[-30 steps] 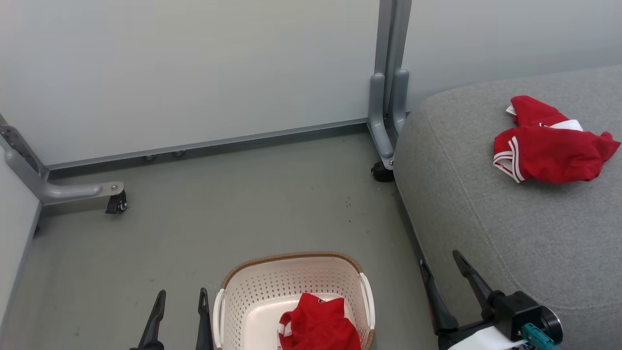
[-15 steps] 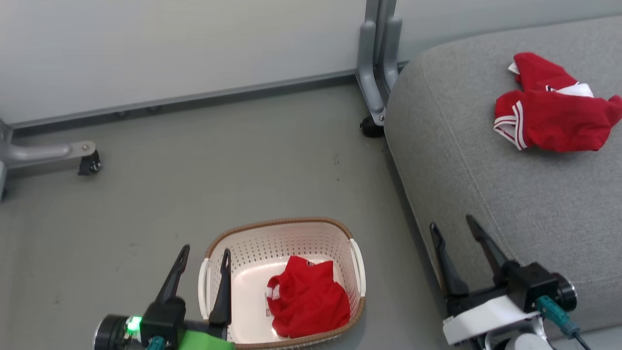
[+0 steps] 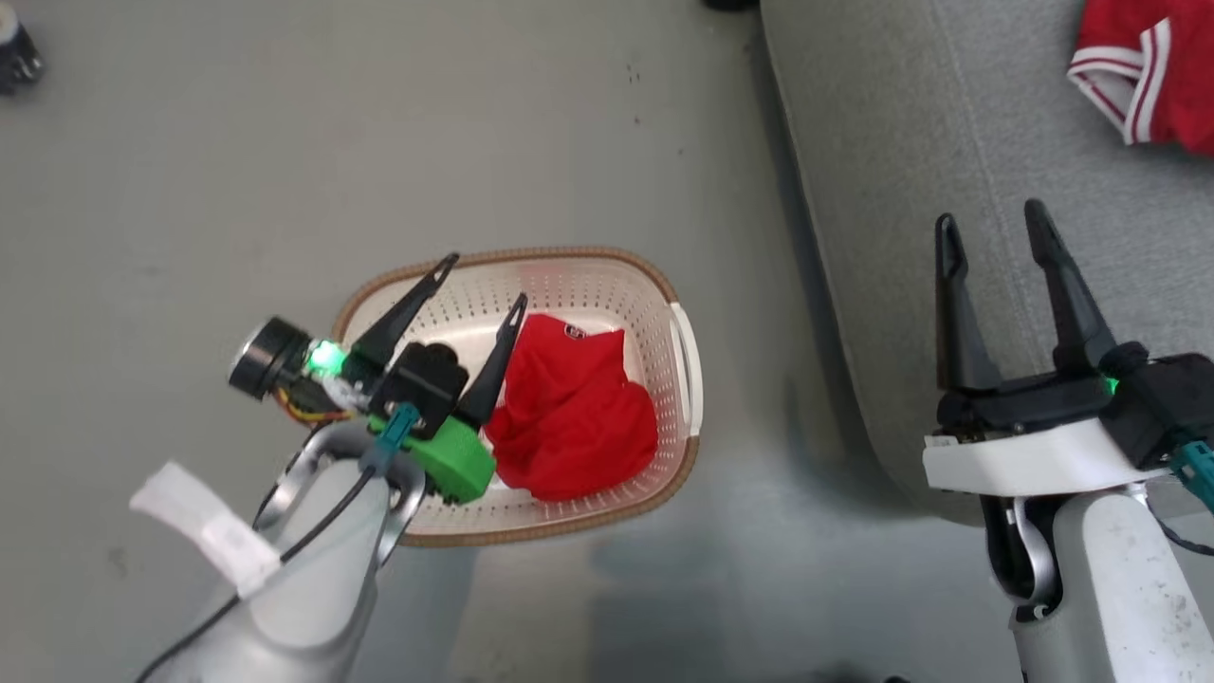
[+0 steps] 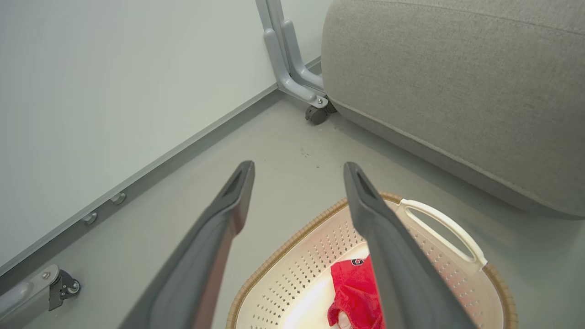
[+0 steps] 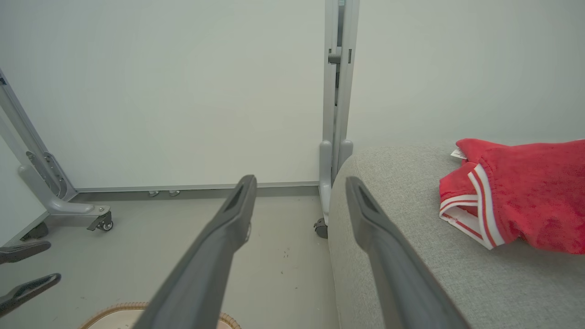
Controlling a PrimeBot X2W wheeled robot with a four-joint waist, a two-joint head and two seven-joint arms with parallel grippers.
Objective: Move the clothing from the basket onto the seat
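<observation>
The left gripper [image 3: 487, 278] holds its two long dark fingers spread wide with nothing between them. Its tips point toward 1 o'clock over the cream-white perforated plastic basket [image 3: 607, 285] with the brown woven-look rim. Half a second ago one finger lay outside the basket's 9 o'clock wall. Now both are over the inside, the outer tip at the rim near 11 o'clock. The inner finger is just beside the crumpled bright red jersey garment [image 3: 569, 417], which lies in the basket's middle and 4 o'clock part; whether they touch cannot be told. The head camera has tilted down since then, so the whole scene sits differently.

The right gripper [image 3: 988, 212] is likewise wide and empty, above the rounded 9 o'clock edge of the large grey fabric seat [image 3: 901, 114]. A second red garment with white stripe trim [image 3: 1152, 81] lies on the seat at 1 o'clock, well apart from both grippers.

At the basket's 3 o'clock, a narrow strip of grey floor [image 3: 237, 171] separates its white handle from the seat. From 9 to 12 o'clock the floor stretches wide.
</observation>
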